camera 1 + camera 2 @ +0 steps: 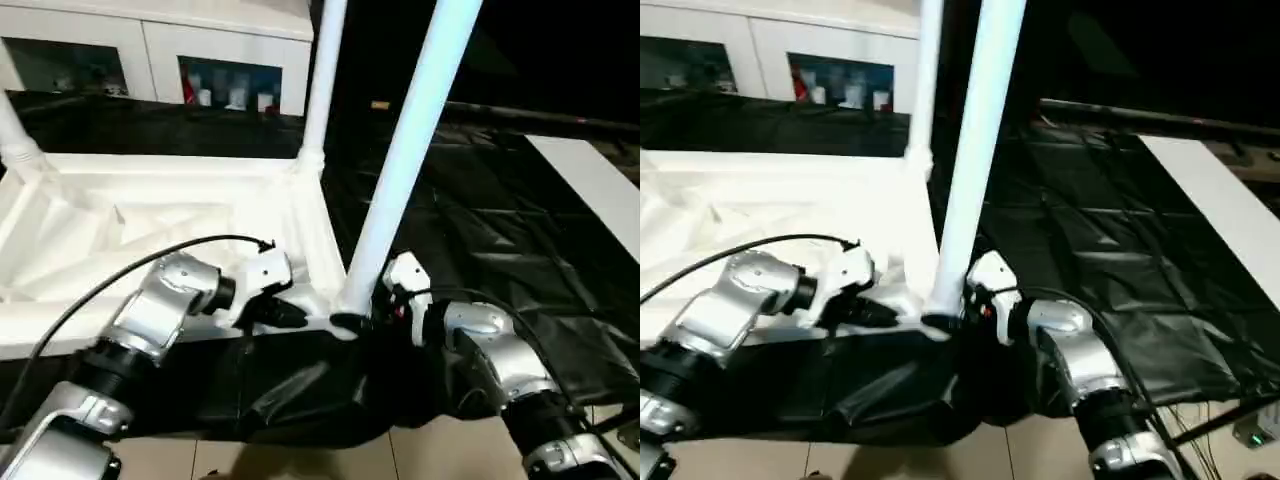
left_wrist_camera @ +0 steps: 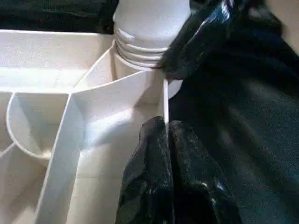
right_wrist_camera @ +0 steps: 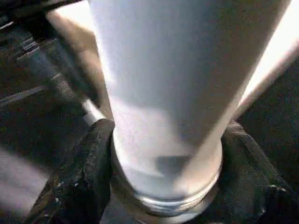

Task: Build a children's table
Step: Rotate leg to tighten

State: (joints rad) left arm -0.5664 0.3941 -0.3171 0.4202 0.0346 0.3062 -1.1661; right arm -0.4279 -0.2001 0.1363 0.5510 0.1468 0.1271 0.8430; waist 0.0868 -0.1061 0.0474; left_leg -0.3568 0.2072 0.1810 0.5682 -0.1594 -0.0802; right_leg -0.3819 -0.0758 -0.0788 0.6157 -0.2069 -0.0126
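Note:
The children's table lies upside down on the black sheet, its ribbed white top (image 1: 120,230) facing me. A white leg (image 1: 325,70) stands in the far right corner socket, and another (image 1: 15,140) rises at the far left. A pale-blue leg (image 1: 415,140) stands tilted in the near right socket. My right gripper (image 1: 352,322) is shut on the base of this leg, with a black finger (image 3: 86,182) on each side of its ringed collar. My left gripper (image 1: 290,315) sits on the near rim beside that corner, with its fingers (image 2: 149,177) shut on the thin rim wall.
The black-sheeted work table (image 1: 480,230) stretches away to the right, its front edge hanging over the tiled floor (image 1: 420,450). A white cabinet with glass doors (image 1: 230,60) stands behind. A white board (image 1: 600,180) lies at the far right. A black cable (image 1: 120,270) loops over my left forearm.

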